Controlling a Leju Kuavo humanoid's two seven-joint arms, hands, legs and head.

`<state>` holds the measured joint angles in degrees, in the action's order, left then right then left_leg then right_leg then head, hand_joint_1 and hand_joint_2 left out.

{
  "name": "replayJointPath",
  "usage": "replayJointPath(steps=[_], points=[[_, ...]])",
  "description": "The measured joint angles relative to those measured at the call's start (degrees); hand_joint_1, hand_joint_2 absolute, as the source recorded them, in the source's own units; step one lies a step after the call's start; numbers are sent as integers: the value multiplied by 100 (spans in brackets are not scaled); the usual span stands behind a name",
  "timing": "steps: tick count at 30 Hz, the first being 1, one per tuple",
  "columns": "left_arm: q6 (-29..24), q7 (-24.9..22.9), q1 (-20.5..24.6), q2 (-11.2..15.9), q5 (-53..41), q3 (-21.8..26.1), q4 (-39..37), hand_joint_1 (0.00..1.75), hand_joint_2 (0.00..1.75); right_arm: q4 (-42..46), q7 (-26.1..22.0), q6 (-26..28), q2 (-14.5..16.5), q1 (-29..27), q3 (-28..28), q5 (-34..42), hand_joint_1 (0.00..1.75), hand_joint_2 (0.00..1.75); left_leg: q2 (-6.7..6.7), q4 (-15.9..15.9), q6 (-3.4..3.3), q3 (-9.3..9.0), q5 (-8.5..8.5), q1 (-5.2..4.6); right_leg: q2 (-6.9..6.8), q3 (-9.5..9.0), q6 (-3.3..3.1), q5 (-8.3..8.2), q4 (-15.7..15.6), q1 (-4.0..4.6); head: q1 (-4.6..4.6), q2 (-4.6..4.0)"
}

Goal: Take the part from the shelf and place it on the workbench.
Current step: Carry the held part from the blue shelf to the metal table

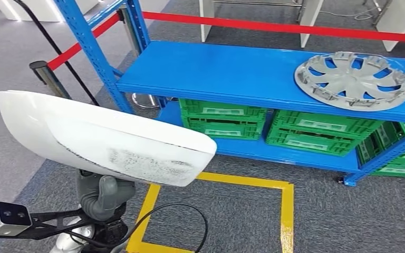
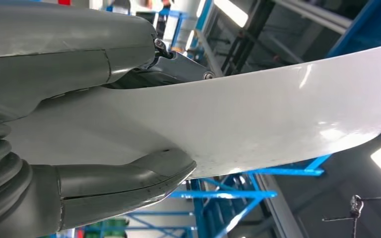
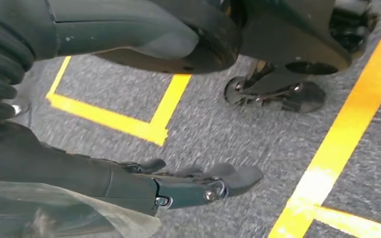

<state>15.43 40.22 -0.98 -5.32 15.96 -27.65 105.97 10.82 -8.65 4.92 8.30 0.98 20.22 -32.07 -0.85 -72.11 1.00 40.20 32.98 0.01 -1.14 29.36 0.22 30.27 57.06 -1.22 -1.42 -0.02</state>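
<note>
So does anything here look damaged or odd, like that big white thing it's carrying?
One thing stands out: the white part held by the left hand has a rough, grey-speckled, scuffed-looking patch along its lower edge. Whether that is damage or unfinished surface, I cannot tell. The silver wheel cover lies flat on the blue shelf.

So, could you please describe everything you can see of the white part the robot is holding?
The white part is a long, smooth, glossy curved shell, rounded at one end and tapering toward the other, with a rough speckled grey patch near its lower edge. It looks like moulded plastic. The left hand grips it from beneath, thumb and fingers on opposite faces, holding it roughly level in front of the blue shelf.
</note>
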Motion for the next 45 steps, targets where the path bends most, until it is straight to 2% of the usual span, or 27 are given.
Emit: replayJointPath(steps=[1,2,4,6,8,10,12,14,16,17,18,19,21,23,25,26,28,30,32,33,34,35,37,39,41,43,45], points=[[0,0,-4,1,0,0,-1,175,175,0,-1,2,-2,-7,0,-1,0,175,12,-197,17,69,43,16,-77,6,0,0,1,2,0,0],[0,0,-7,1,0,0,-1,175,175,0,0,3,-4,-7,0,-2,0,175,22,-197,25,45,-13,28,-147,8,0,0,2,3,0,0],[0,0,-8,1,-1,1,-1,175,175,0,0,4,-6,-1,0,-3,0,175,98,403,7,-297,-361,35,-270,-6,8,6,2,6,0,0],[2,0,0,-3,-1,1,-1,175,175,0,-3,3,-6,7,0,-4,0,175,343,1139,-55,-683,-582,-15,-375,-18,36,18,1,24,-3,0],[6,0,9,-11,-3,2,-1,175,175,0,-11,2,-5,8,0,-4,0,175,488,1395,-124,-781,-572,-72,-479,-10,83,26,4,51,0,0],[11,0,-1,-15,-7,6,-1,175,175,0,-20,3,-4,20,0,-4,0,175,389,1424,-193,-751,-597,-68,-554,-1,146,46,9,57,4,0],[3,3,-17,-21,-28,11,-1,175,175,0,-49,1,-2,33,0,-21,0,175,273,1469,-270,-747,-637,-35,-338,78,196,195,171,41,9,0],[-37,7,-39,-37,-64,19,-1,175,175,1,-124,4,28,26,-1,-78,0,175,164,1486,-320,-734,-665,-21,-20,355,208,527,762,32,24,0],[-75,7,-86,-48,-102,35,-1,175,175,6,-199,34,80,28,-7,-160,0,175,42,1481,-335,-719,-674,-30,70,707,206,795,1492,38,29,0],[-81,7,-109,-51,-124,47,-1,175,175,11,-220,61,102,32,-14,-204,0,175,-28,1475,-336,-718,-676,-34,78,788,204,785,1652,41,28,0],[-83,7,-126,-54,-145,58,-1,175,175,17,-224,87,119,29,-20,-245,0,175,-106,1465,-336,-719,-677,-35,87,759,201,655,1576,41,29,0],[-83,7,-136,-58,-164,71,-1,175,175,24,-225,111,130,18,-26,-281,0,175,-190,1448,-330,-720,-674,-32,124,631,199,439,1288,34,29,0],[-83,7,-144,-71,-186,101,0,175,175,31,-235,134,149,-13,-30,-318,0,175,-350,1379,-296,-694,-659,-30,356,301,200,97,556,-2,32,0],[-83,7,-157,-85,-201,133,2,175,175,33,-262,160,178,-35,-32,-333,0,175,-480,1316,-228,-616,-664,-30,544,144,187,56,214,-22,32,0],[-83,7,-184,-97,-220,154,3,175,175,42,-287,193,201,-44,-33,-344,0,175,-598,1302,-151,-550,-706,-18,493,121,142,70,188,-16,25,1],[-83,7,-199,-99,-228,160,4,175,175,48,-296,205,209,-43,-33,-346,0,175,-589,1269,-118,-527,-696,-18,430,109,111,53,179,-19,22,0],[-83,7,-206,-102,-240,168,4,175,175,58,-300,224,224,-43,-33,-350,0,175,-356,950,-57,-397,-508,-31,281,93,43,29,156,-31,-21,1],[-83,8,-203,-103,-243,168,4,175,175,62,-299,226,230,-68,-33,-350,0,175,-61,247,-4,-95,-144,-24,112,91,3,34,152,-16,-60,0],[-84,9,-208,-101,-243,169,4,175,175,66,-300,226,230,-94,-33,-349,0,175,22,-291,15,141,42,-3,-58,95,-11,44,152,0,-62,0],[-84,9,-211,-99,-243,170,4,175,175,69,-300,228,230,-97,-33,-350,0,175,36,-280,7,126,-20,1,-137,91,-14,50,153,7,-63,0],[-85,9,-212,-98,-243,172,4,175,175,73,-300,229,231,-96,-33,-350,0,175,61,-44,-17,0,-179,-3,-210,83,-14,57,152,15,-63,0],[-85,9,-211,-98,-243,173,4,175,175,76,-300,229,232,-95,-33,-351,0,175,130,345,-60,-202,-381,-19,-276,69,-12,67,152,25,-63,0],[-84,8,-204,-102,-243,173,4,175,175,79,-299,229,242,-102,-33,-353,0,175,378,1055,-164,-557,-600,-93,-390,55,11,89,151,51,-61,0],[-84,8,-202,-104,-243,174,4,175,175,80,-299,229,249,-108,-33,-355,0,175,486,1288,-227,-645,-594,-156,-504,54,57,102,145,68,-58,0],[-85,8,-212,-105,-243,176,4,175,175,85,-299,230,250,-98,-33,-357,0,175,365,1352,-262,-646,-628,-143,-579,35,115,127,135,69,-59,0],[-84,8,-207,-109,-242,179,6,175,175,93,-301,229,250,-93,-33,-358,0,175,241,1435,-308,-676,-677,-94,-346,115,161,289,332,62,-44,0],[-82,7,-198,-115,-243,180,7,175,175,97,-314,228,250,-97,-33,-355,0,175,123,1467,-339,-680,-704,-66,-17,425,184,608,961,54,-13,0]])
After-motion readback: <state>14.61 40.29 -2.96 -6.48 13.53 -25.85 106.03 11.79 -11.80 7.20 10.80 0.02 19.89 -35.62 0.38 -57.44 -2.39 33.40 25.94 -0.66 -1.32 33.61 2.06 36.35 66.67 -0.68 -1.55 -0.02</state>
